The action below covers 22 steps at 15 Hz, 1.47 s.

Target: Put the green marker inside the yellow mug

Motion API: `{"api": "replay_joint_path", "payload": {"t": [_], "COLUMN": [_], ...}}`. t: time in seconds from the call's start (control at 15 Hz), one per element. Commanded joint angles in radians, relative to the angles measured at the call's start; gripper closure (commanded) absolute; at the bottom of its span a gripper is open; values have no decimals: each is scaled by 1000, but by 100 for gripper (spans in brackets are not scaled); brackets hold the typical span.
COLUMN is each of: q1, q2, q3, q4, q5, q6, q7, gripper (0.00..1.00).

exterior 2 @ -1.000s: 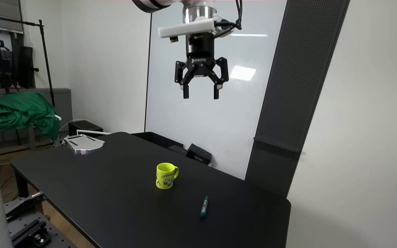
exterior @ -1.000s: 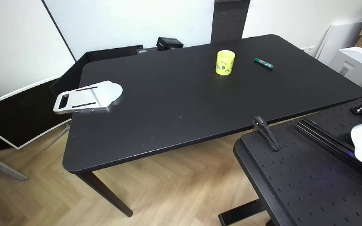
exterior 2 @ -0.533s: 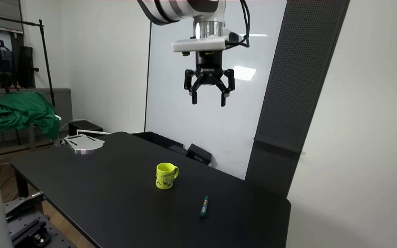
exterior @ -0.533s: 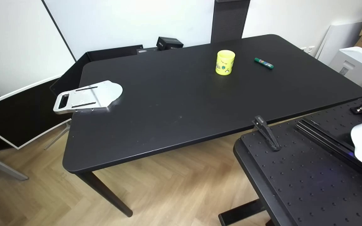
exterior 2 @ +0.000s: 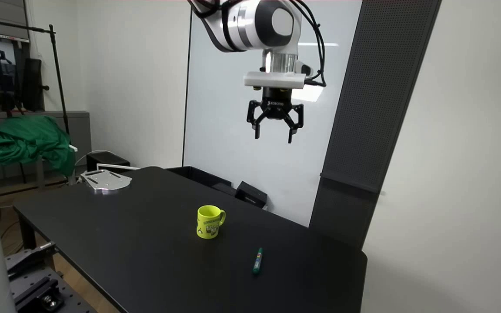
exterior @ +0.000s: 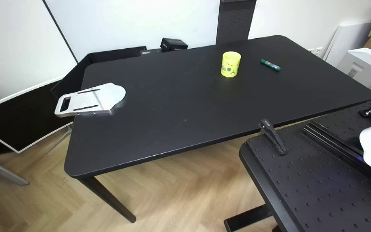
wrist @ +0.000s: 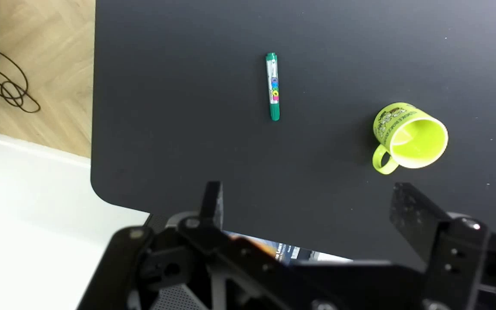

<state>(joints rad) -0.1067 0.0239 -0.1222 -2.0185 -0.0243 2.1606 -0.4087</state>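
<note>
The green marker lies flat on the black table; it also shows in the other exterior picture and in the wrist view. The yellow mug stands upright near it, its handle visible in an exterior view and in the wrist view. My gripper is open and empty, high above the table with its fingers pointing down. In the wrist view its fingertips are wide apart, with the marker and mug beyond them. The gripper is out of view in an exterior view.
A silver-grey flat plate overhangs the table's far end. A whiteboard and a dark perforated panel stand behind the table. A black box sits by the table's back edge. A perforated base table with a clamp adjoins the front.
The arm and gripper have moved down and to the right in an exterior view, staying open. The marker and the mug have not moved.
</note>
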Motion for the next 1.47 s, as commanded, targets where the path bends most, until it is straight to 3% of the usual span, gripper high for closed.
{"api": "replay_joint_path", "payload": {"t": [0.0,0.07,0.13,0.33,0.8,1.4], "q1": [-8,-11,-12,-16,-18,-58], "q2": [156,189,110,178,184,358], "q3": [12,18,19,28,29,45], "q4": [183,220,109,179,194,264], "q5": [27,26,7,5,6,29], "q6": [-52,-64,-14,-29,-40,103], "q7": [-57,-68,-39,-48,-55,-91], "gripper": [0,0,0,0,0,0]}}
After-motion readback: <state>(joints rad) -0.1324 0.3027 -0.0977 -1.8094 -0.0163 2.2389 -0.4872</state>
